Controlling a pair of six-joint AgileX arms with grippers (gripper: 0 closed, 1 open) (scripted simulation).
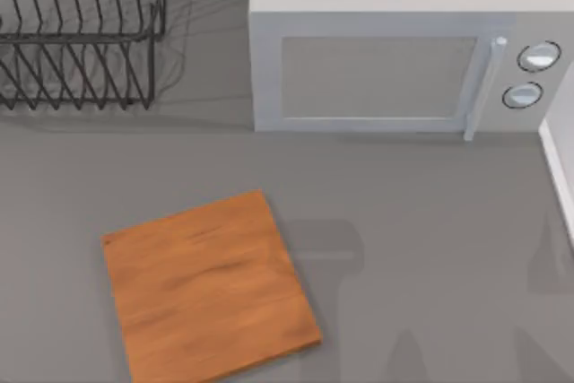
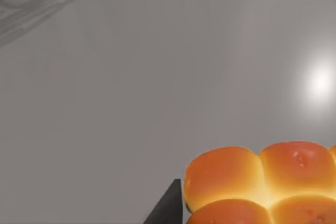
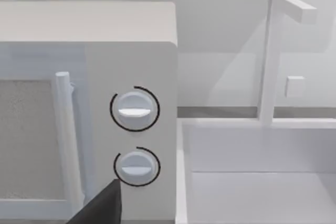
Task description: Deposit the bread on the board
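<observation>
The bread [image 2: 262, 182] sits right beside my left tool's dark fingertip [image 2: 167, 206]; I cannot tell its grip. The board [image 1: 206, 284] lies on the tabletop [image 1: 430, 221] before the microwave [image 1: 395, 51].

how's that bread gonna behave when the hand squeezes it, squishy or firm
Probably squishy: the bread shows as puffy, rounded buns joined in a cluster, so a hard squeeze would likely dent it. Its glossy crust might be a bit slick. Likely light for its size, and its broad clustered shape seems unlikely to roll once set on the board.
</observation>
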